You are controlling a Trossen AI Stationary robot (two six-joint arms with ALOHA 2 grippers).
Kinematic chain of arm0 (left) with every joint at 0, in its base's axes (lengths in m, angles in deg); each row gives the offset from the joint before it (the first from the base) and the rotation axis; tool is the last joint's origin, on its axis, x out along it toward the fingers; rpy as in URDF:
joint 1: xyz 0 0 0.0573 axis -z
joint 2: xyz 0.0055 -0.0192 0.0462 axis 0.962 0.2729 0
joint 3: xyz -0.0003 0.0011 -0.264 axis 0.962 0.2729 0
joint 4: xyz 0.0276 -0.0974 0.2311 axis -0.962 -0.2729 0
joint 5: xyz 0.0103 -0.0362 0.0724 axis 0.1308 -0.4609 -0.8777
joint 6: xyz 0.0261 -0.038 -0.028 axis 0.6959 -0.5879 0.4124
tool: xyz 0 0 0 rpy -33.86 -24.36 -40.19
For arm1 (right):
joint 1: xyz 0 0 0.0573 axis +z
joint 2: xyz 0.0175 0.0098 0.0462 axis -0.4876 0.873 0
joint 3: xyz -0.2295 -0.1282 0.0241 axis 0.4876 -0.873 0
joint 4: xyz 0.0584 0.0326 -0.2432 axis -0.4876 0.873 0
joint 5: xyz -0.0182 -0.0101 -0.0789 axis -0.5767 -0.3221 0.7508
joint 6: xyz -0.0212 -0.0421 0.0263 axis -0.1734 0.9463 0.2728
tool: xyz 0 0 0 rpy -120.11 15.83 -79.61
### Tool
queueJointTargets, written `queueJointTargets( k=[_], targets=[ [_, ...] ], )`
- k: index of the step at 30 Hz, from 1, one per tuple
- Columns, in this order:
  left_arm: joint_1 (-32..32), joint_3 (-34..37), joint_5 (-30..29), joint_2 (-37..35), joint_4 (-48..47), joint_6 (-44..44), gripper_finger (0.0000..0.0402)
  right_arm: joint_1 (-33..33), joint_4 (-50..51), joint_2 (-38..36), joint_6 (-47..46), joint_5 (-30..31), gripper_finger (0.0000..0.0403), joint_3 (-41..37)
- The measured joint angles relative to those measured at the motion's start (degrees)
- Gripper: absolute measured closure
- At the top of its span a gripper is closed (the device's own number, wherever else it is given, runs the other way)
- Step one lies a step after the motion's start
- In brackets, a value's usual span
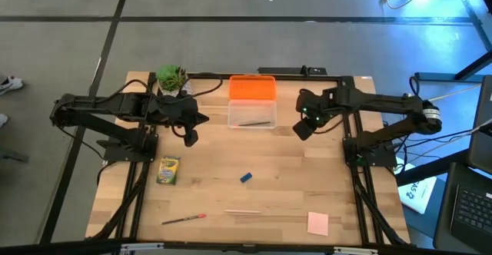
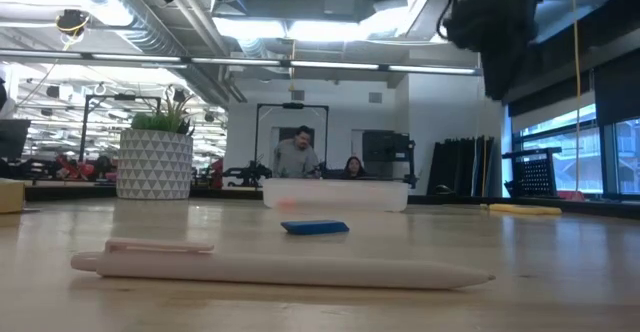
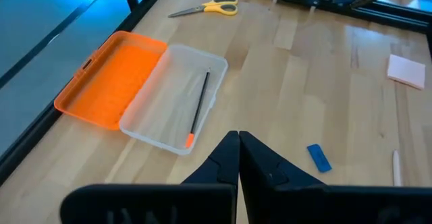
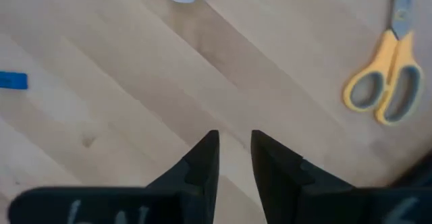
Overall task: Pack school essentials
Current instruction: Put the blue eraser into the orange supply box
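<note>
The clear case (image 1: 252, 115) lies open at the table's far middle, its orange lid (image 1: 252, 87) folded back and a dark pen (image 3: 198, 106) inside. My left gripper (image 3: 237, 137) hangs shut above the table, left of the case. My right gripper (image 4: 234, 140) points down over bare wood right of the case, slightly open and holding nothing. The yellow-handled scissors (image 4: 388, 82) lie flat near it. The crayon box (image 1: 167, 170), blue piece (image 1: 246, 177), red-tipped pencil (image 1: 184, 219), pale stick (image 1: 242, 210) and pink note pad (image 1: 317, 223) lie flat nearer the front.
A small green potted plant (image 1: 171, 78) stands at the far left corner, behind my left arm. People are in the room beyond the table in the low view. Bare wood lies between the case and the loose items.
</note>
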Motion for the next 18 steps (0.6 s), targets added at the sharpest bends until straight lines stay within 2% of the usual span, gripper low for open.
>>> queueJointTargets(
  k=[3, 7, 15, 18],
  targets=[
    [0.39, 0.00, -0.02, 0.00, -1.38, -3.90, 0.0401, -1.15, -3.99, 0.02, 3.68, -3.42, 0.0315, -2.64],
    [3.88, 0.00, 0.03, 0.00, -2.32, -7.21, 0.0401, -0.14, -9.81, 0.00, 11.57, -10.02, 0.0315, -4.26],
    [12.04, 0.00, 0.10, 1.25, -2.37, -10.36, 0.0401, 3.64, -24.14, 0.39, 37.65, -13.58, 0.0315, -4.25],
    [13.85, 0.00, -0.61, 2.44, -2.43, -11.97, 0.0401, 5.03, -28.31, 0.77, 44.76, -14.37, 0.0315, -4.25]
  ],
)
